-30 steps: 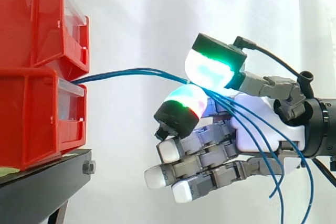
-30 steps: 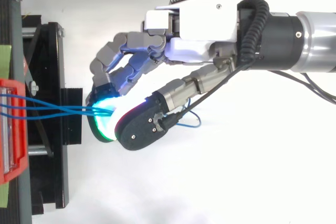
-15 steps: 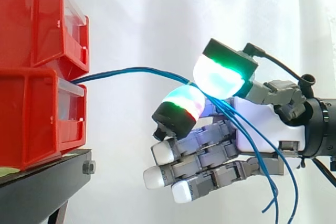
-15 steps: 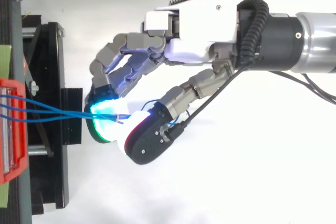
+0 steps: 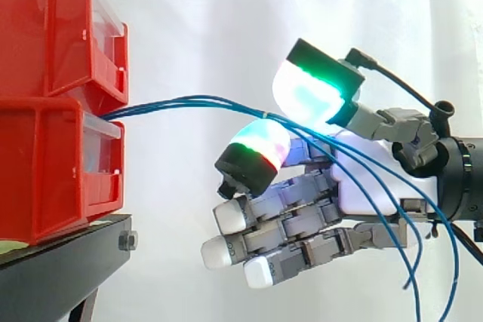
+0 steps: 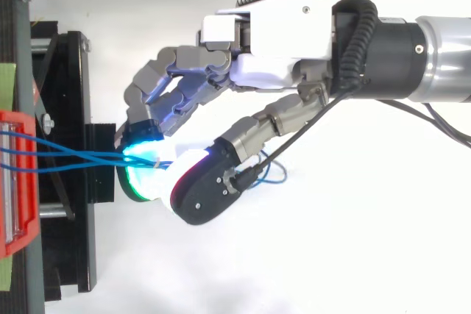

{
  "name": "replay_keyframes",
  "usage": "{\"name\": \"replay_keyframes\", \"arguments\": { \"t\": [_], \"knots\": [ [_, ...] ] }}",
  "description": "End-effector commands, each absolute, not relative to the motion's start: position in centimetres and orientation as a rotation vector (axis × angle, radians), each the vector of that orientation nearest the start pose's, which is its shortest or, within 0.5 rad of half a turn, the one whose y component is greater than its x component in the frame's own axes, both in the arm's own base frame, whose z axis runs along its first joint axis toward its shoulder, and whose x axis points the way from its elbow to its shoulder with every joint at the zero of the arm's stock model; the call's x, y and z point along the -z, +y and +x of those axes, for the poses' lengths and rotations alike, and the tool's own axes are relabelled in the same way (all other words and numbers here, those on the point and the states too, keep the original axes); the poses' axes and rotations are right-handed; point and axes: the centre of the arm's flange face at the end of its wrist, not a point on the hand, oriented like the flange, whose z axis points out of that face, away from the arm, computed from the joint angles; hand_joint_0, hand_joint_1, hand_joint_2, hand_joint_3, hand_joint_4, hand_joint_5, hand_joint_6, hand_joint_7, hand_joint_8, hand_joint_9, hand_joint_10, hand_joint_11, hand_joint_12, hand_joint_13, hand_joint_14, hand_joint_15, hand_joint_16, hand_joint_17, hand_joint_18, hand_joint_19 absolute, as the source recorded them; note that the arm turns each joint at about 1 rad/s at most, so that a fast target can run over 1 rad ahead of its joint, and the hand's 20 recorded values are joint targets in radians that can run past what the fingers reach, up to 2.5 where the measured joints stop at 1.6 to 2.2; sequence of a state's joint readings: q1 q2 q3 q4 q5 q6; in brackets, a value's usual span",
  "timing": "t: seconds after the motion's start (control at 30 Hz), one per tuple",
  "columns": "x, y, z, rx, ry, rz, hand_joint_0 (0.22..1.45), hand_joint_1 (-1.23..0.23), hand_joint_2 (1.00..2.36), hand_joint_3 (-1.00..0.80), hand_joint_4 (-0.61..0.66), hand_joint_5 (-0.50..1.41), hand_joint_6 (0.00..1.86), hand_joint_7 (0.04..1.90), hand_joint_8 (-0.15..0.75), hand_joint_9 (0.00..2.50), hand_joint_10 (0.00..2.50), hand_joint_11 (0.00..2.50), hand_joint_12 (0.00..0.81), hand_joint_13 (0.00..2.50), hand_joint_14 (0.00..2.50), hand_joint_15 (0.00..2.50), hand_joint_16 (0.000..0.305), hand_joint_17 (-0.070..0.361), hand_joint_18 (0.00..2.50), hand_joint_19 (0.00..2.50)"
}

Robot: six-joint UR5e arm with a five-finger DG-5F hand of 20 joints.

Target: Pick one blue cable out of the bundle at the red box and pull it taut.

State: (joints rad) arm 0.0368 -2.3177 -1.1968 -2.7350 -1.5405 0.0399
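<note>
Where the cables (image 5: 189,102) start is hidden: they come out of the gap where the upper of the two red bins (image 5: 53,111) sits on the lower one, and the bins are cut off by the left edge. The strands run close together, sagging little, to the hand (image 5: 370,179), and pass between the thumb pad (image 5: 309,96) above and a curled finger pad (image 5: 260,145) below. The hand is closed on the cables there, but the glow makes it hard to say how many strands are caught. From above, the cables can be seen running in between the two pads (image 6: 73,158). Past the palm the loose ends fan out and hang down, running off the bottom edge. The other fingertips (image 5: 226,216) are half curled below, apart from the cables. Open room lies between hand and bins, with only white curtain (image 5: 196,20) behind. The black stand (image 5: 68,262) juts out under the bins, lower than the hand. The arm (image 6: 434,56) leaves at the right edge.
</note>
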Motion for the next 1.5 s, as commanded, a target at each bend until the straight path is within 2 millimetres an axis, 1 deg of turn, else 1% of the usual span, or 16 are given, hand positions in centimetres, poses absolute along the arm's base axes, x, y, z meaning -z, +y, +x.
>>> {"name": "replay_keyframes", "arguments": {
  "t": [0.0, 0.07, 0.13, 0.23, 0.3, 0.43, 0.57, 0.6, 0.7, 0.8, 0.9, 0.97, 1.13, 1.23, 1.37, 1.47],
  "knots": [
    [-23.59, -10.84, 76.18, -1.261, 1.169, 1.210, 0.53, -0.67, 1.00, -0.50, 0.14, -0.17, 0.89, 0.96, 0.360, 0.72, 0.01, 0.44, 0.381, 0.49, 0.01, 0.25, 0.056, 0.127, 0.52, 0.32],
    [-23.59, -10.72, 76.19, -1.262, 1.170, 1.209, 0.60, -0.66, 1.00, -0.47, 0.13, -0.16, 0.90, 1.01, 0.352, 0.75, 0.01, 0.46, 0.363, 0.51, 0.01, 0.26, 0.053, 0.120, 0.51, 0.34],
    [-23.59, -10.72, 76.19, -1.262, 1.170, 1.209, 0.61, -0.69, 1.01, -0.35, 0.13, -0.16, 0.91, 1.04, 0.359, 0.79, 0.01, 0.49, 0.364, 0.53, 0.01, 0.27, 0.053, 0.119, 0.53, 0.34],
    [-23.54, -10.72, 76.15, -1.260, 1.173, 1.213, 0.62, -0.75, 1.01, -0.24, 0.13, -0.16, 0.93, 1.04, 0.361, 0.79, 0.01, 0.50, 0.365, 0.54, 0.01, 0.27, 0.053, 0.119, 0.54, 0.33],
    [-23.51, -10.61, 76.14, -1.259, 1.177, 1.214, 0.64, -0.80, 1.01, -0.22, 0.11, -0.16, 0.93, 1.09, 0.360, 0.78, 0.01, 0.51, 0.364, 0.54, 0.01, 0.26, 0.053, 0.120, 0.56, 0.33],
    [-23.51, -10.73, 76.12, -1.258, 1.175, 1.215, 0.69, -0.86, 1.02, -0.21, 0.01, -0.17, 0.95, 1.08, 0.345, 0.76, 0.01, 0.51, 0.365, 0.53, 0.01, 0.25, 0.053, 0.120, 0.57, 0.29],
    [-23.51, -10.73, 76.12, -1.258, 1.175, 1.215, 0.74, -0.92, 1.02, -0.23, 0.01, -0.19, 0.95, 1.12, 0.317, 0.67, 0.01, 0.47, 0.362, 0.47, 0.01, 0.22, 0.053, 0.120, 0.53, 0.26],
    [-23.51, -10.73, 76.12, -1.258, 1.175, 1.215, 0.76, -0.93, 1.02, -0.21, 0.01, -0.20, 0.95, 1.09, 0.287, 0.59, 0.01, 0.45, 0.357, 0.41, 0.01, 0.19, 0.054, 0.120, 0.49, 0.23],
    [-23.51, -10.61, 76.14, -1.259, 1.177, 1.214, 0.77, -0.92, 1.02, -0.15, 0.01, -0.22, 0.94, 1.00, 0.274, 0.56, 0.01, 0.41, 0.361, 0.37, 0.01, 0.18, 0.054, 0.121, 0.44, 0.23],
    [-23.47, -10.61, 76.09, -1.257, 1.180, 1.218, 0.76, -0.94, 1.02, -0.19, -0.01, -0.23, 0.92, 0.97, 0.257, 0.52, 0.01, 0.40, 0.357, 0.35, 0.01, 0.16, 0.054, 0.121, 0.44, 0.21],
    [-23.45, -10.60, 76.08, -1.257, 1.182, 1.218, 0.72, -0.98, 1.01, -0.37, 0.01, -0.23, 0.92, 0.95, 0.258, 0.51, 0.01, 0.40, 0.358, 0.35, 0.01, 0.16, 0.054, 0.122, 0.45, 0.20],
    [-23.45, -10.71, 76.06, -1.256, 1.181, 1.219, 0.67, -0.97, 1.00, -0.50, 0.03, -0.23, 0.91, 0.93, 0.260, 0.51, 0.01, 0.41, 0.359, 0.34, 0.01, 0.16, 0.054, 0.122, 0.44, 0.21],
    [-23.57, -10.60, 76.07, -1.258, 1.181, 1.217, 0.51, -0.87, 1.00, -0.50, 0.08, -0.21, 0.90, 0.91, 0.299, 0.56, 0.01, 0.43, 0.381, 0.36, 0.01, 0.18, 0.058, 0.131, 0.45, 0.25],
    [-23.45, -10.60, 76.08, -1.257, 1.182, 1.218, 0.48, -0.79, 1.00, -0.50, 0.09, -0.19, 0.89, 0.92, 0.321, 0.61, 0.01, 0.42, 0.390, 0.39, 0.01, 0.20, 0.060, 0.136, 0.46, 0.27],
    [-23.79, -10.60, 76.24, -1.259, 1.177, 1.214, 0.47, -0.69, 1.00, -0.50, 0.08, -0.17, 0.88, 0.94, 0.337, 0.68, 0.01, 0.42, 0.394, 0.42, 0.01, 0.20, 0.061, 0.137, 0.47, 0.29],
    [-24.08, -10.60, 76.30, -1.260, 1.175, 1.213, 0.53, -0.65, 1.00, -0.50, 0.06, -0.16, 0.87, 1.00, 0.329, 0.72, 0.01, 0.42, 0.370, 0.43, 0.01, 0.22, 0.056, 0.126, 0.46, 0.31]
  ]
}}
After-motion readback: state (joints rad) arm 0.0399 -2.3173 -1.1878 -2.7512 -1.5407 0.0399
